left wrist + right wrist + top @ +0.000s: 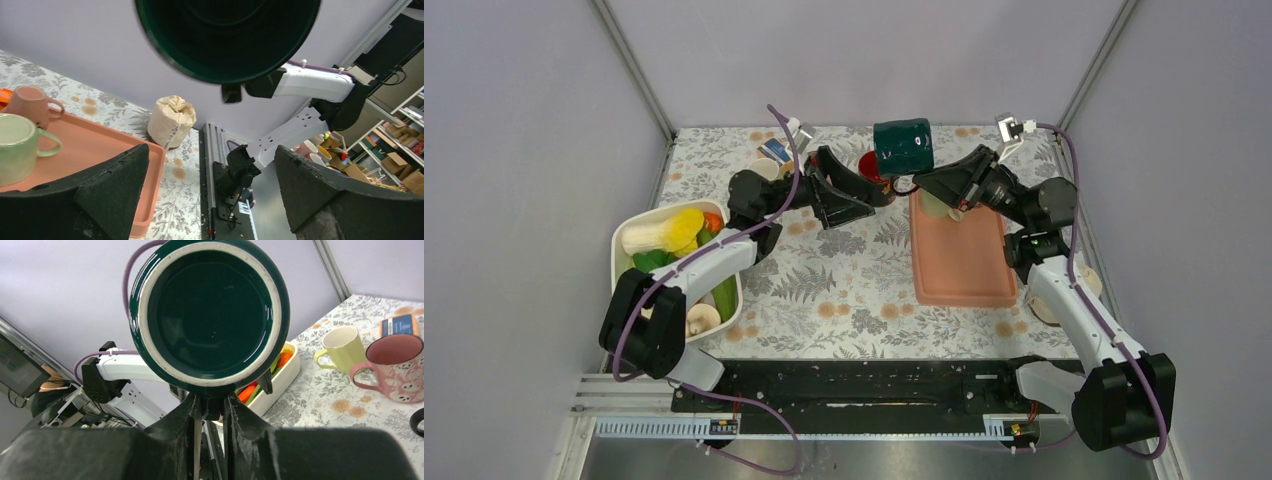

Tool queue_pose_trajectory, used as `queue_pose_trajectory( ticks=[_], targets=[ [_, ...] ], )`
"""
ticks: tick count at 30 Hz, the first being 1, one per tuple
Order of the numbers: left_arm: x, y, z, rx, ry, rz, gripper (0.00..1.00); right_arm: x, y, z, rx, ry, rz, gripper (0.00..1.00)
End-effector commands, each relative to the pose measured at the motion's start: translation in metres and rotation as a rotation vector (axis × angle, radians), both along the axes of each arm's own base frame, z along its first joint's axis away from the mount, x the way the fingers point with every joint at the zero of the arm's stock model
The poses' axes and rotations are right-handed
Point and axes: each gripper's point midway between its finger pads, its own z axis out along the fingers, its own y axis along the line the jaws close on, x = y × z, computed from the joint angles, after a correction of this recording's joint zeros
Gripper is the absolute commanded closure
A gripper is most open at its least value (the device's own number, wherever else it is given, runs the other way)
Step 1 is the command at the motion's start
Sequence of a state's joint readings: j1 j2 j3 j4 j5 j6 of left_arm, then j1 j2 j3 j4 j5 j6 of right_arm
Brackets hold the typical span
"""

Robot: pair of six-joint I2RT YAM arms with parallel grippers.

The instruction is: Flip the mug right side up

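Note:
The dark green mug [902,146] hangs in the air above the back of the table. My right gripper [921,184] is shut on its handle. In the right wrist view the mug's base [209,315] faces the camera, and the right gripper [213,407] pinches the handle just below it. In the left wrist view the mug's open mouth [227,35] faces the camera from above. My left gripper [864,192] is open and empty, just left of and below the mug, its fingers [115,185] spread wide and apart from it.
A pink tray [964,270] lies right of centre and holds a light green mug [17,147] and a pink mug [32,105]. A white bin [621,262] of vegetables stands at the left. A yellow mug [342,342], a pink mug [395,365] and a paper-wrapped roll [171,120] stand on the table.

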State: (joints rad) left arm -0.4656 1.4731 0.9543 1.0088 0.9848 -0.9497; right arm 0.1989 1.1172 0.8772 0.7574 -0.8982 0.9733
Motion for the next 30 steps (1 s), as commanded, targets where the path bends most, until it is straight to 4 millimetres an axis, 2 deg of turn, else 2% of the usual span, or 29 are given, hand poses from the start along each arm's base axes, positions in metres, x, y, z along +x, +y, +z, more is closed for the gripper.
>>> queue_pose_trajectory(
  ticks=[1,12,18,21,30],
  targets=[
    [-0.007,-0.002,0.016,-0.072,-0.055,-0.015,0.01,-0.007,0.005,0.021,0.073,-0.101,-0.005,1.0],
    [-0.005,-0.006,0.016,-0.104,-0.029,-0.041,0.02,-0.007,0.025,0.005,0.084,-0.086,0.032,1.0],
    [-0.006,-0.006,0.02,-0.126,-0.028,-0.056,0.1,-0.005,0.038,-0.012,0.06,-0.082,0.041,1.0],
    [-0.007,-0.005,0.025,-0.132,-0.034,-0.063,0.17,-0.005,0.042,-0.018,0.056,-0.081,0.045,1.0],
    [-0.012,-0.004,0.033,-0.145,-0.051,-0.078,0.49,-0.008,0.054,-0.036,0.032,-0.083,0.064,1.0]
  ],
)
